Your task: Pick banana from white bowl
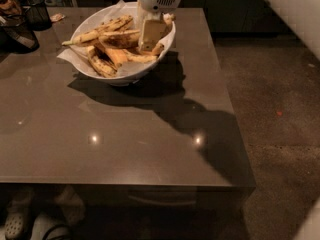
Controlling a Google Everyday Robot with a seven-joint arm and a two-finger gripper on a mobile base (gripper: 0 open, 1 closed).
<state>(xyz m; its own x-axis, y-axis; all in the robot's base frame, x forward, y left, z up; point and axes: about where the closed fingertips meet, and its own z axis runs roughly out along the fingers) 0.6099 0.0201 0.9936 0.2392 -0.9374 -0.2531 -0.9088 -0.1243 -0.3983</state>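
Gripper (150,41) is recorded inside the white bowl (120,79) on the worktop (125,144), just beside the banana (125,58), which lies unlifted; closure cannot be told, so lift-out is judged outstanding.

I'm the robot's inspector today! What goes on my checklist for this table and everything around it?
Surface: shiny brown table, with light glints and the arm's shadow on it.
Job's things: white bowl at the far side, holding several spotted bananas; the short orange-yellow banana lies in the middle of the pile.
Clutter: black mesh cup near the far left corner; a dark object beside it, too dim to name.
Grippers: the gripper is down inside the bowl on the right side, among the bananas.
Cables: nothing seen.
Surroundings: dark floor to the right; shoes under the table's near edge.
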